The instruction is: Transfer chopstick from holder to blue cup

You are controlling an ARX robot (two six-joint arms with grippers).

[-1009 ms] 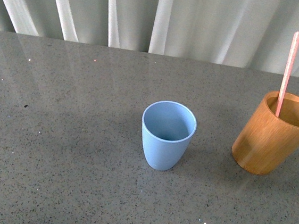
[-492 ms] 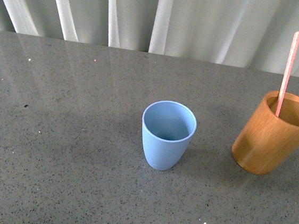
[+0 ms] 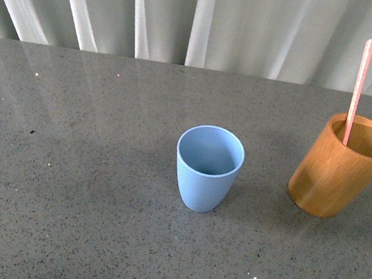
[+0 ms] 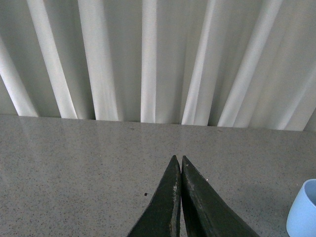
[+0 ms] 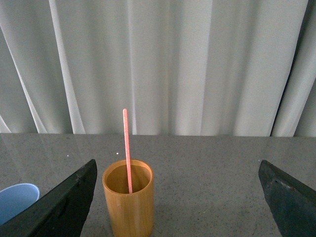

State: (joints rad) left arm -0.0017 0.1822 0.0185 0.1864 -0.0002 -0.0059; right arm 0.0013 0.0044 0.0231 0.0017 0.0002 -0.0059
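The light blue cup point(image 3: 208, 168) stands empty in the middle of the grey table. To its right is the orange-brown wooden holder point(image 3: 341, 166), with one pale pink chopstick point(image 3: 358, 87) standing upright in it. Neither arm shows in the front view. In the right wrist view the holder point(image 5: 128, 203) with the chopstick point(image 5: 127, 148) stands ahead of my right gripper point(image 5: 177, 170), nearer one of its two wide-apart fingers; the blue cup's rim point(image 5: 16, 200) shows at the edge. My left gripper point(image 4: 177, 160) is shut on nothing above bare table, the blue cup point(image 4: 303, 210) off to its side.
A speckled grey stone table point(image 3: 89, 169) fills the scene. White pleated curtains point(image 3: 198, 21) hang along its far edge.
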